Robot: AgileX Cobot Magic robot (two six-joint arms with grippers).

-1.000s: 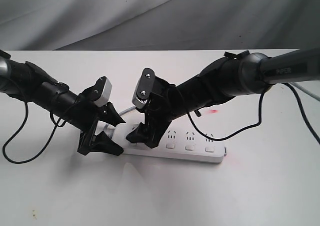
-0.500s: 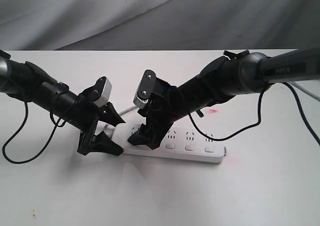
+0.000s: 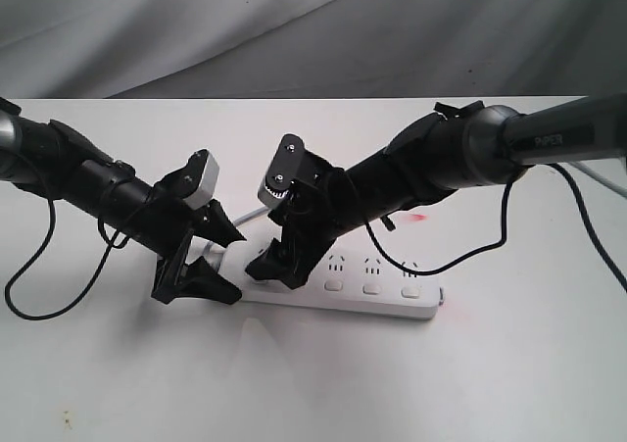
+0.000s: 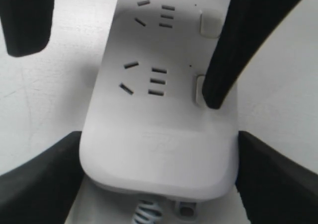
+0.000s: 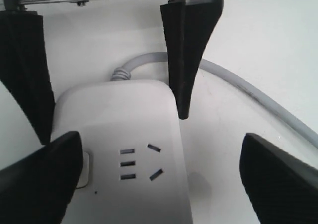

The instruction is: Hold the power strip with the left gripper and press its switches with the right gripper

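The power strip (image 3: 382, 293) lies flat near the middle of the white table (image 3: 313, 383). Its length runs across the exterior view, and its grey cord (image 5: 238, 85) leaves the end on the left arm's side. The left gripper (image 3: 223, 266) straddles that cord end with its jaws drawn in across the strip's width, one finger against each long edge, as both wrist views show. This grip looks meant to pin the power strip so that a push from above cannot slide or tip it. The right gripper (image 3: 279, 270) angles steeply down just beside the left one, its jaws spread wide. Only one fingertip (image 4: 212, 97) is in use, resting on the first of the switches (image 4: 198, 87), the one nearest the cord. The other finger hangs over bare table beyond the strip's far edge. I judge that the wide spread holds the idle finger clear of the outlets and lets a single narrow tip do the pressing. Whether the button is actually pushed in or only touched cannot be told. The other switches further along the row are uncovered, so the work seems to be at its first button with the rest ahead. The two claws stand very near each other, so any sideways slip risks a knock between them. The table is plain matt white, with a faint reddish patch (image 3: 421, 217) behind the strip and loose black cables (image 3: 460, 256) drooping from the arms. Behind the table hangs a creased grey cloth (image 3: 294, 30), and nothing more of the room shows.
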